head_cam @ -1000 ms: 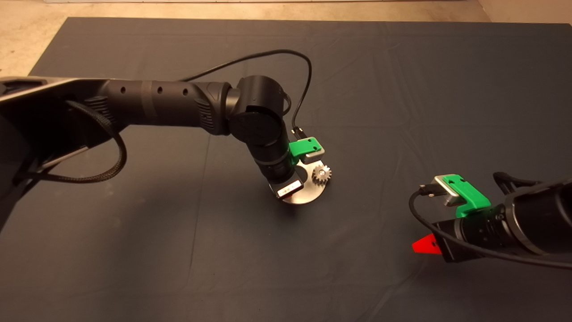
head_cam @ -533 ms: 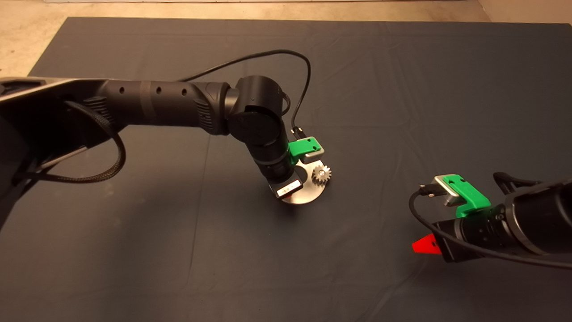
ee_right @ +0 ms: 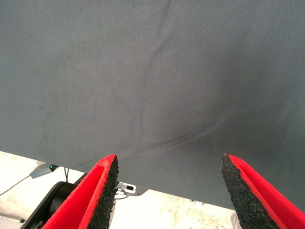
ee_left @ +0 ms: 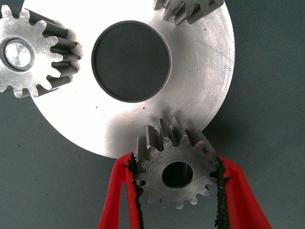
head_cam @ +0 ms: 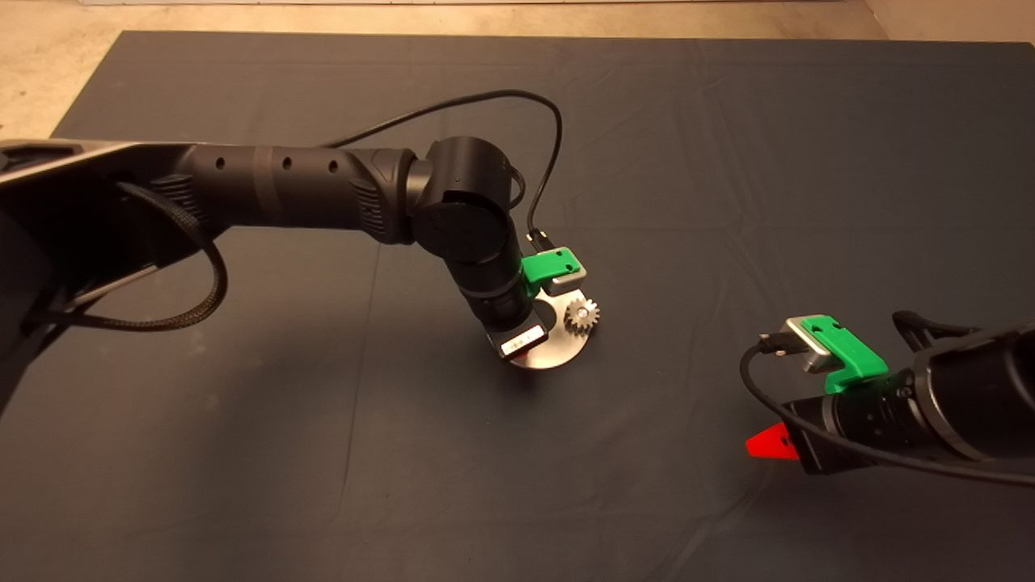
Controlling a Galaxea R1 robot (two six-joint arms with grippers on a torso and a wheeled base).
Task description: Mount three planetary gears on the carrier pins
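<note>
Left hand grips a planetary gear flat, bore upright, over the disc edge.

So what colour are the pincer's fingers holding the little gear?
Red fingers, black pads, clearest in the left wrist view.

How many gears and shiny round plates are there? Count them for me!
Gears: 3 (one on a pin, one at the disc's edge, one in the left gripper)
Discs: 1
Total: 4

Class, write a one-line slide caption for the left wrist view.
Left pincer grips the third gear at the disc edge; two gears already seated.
</note>
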